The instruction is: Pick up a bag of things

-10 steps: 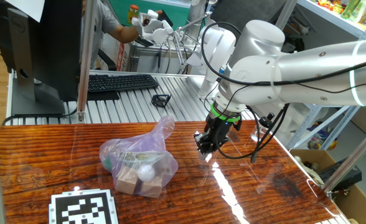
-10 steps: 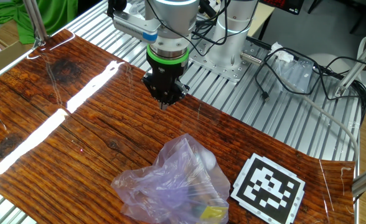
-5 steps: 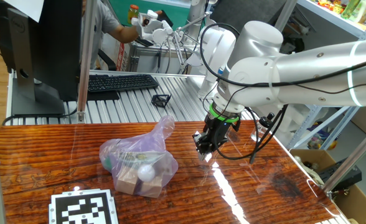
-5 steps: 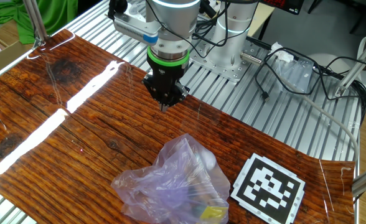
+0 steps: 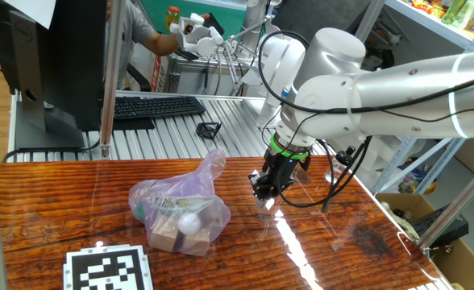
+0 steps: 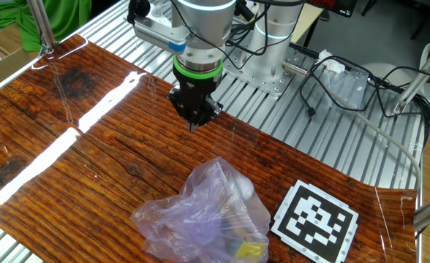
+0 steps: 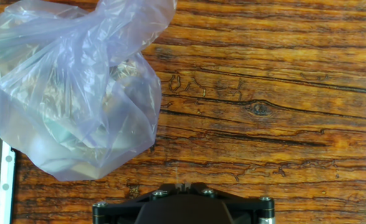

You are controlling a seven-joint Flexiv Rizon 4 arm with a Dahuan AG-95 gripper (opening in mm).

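Observation:
The pale-lilac crinkly plastic bag (image 5: 180,205) lies on the wooden table, its twisted top pointing up and to the right. Through the plastic I see the things: tan wooden blocks (image 5: 166,229), a white ball (image 5: 189,224) and a green piece (image 5: 140,211). The bag (image 6: 204,215) lies near the front edge in the other fixed view and fills the upper left of the hand view (image 7: 71,87). My gripper (image 5: 261,193) hangs well above the table to the right of the bag, apart from it, shut and empty. It (image 6: 194,124) points straight down.
A printed black-and-white marker card (image 5: 108,270) lies beside the bag (image 6: 315,220). A keyboard (image 5: 156,105) and a small black clip (image 5: 209,128) rest on the metal rollers behind the table. A person stands at the back. Bright glare streaks cross the wood (image 6: 91,109).

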